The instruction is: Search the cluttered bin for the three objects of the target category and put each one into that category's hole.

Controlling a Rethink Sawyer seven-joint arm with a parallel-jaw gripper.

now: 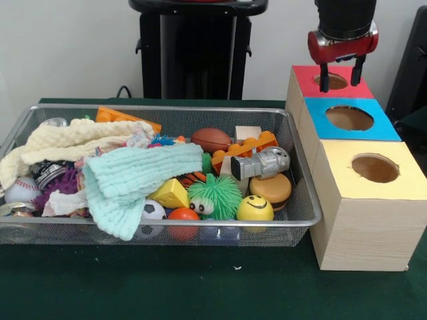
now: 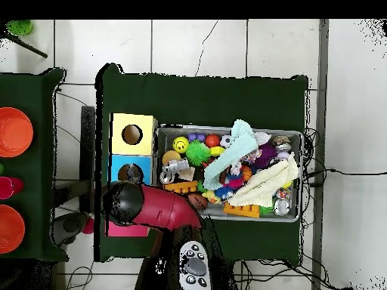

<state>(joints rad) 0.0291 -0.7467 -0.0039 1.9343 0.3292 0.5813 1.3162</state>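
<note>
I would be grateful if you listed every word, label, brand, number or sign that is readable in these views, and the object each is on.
No text can be read in either view.
The yellow ball in the wire basket carries a drawn smiley face, a sign rather than text.
The dark patterned item beside the baseball may bear printing, but it is too blurred to read.
The three box faces show no lettering.
</note>
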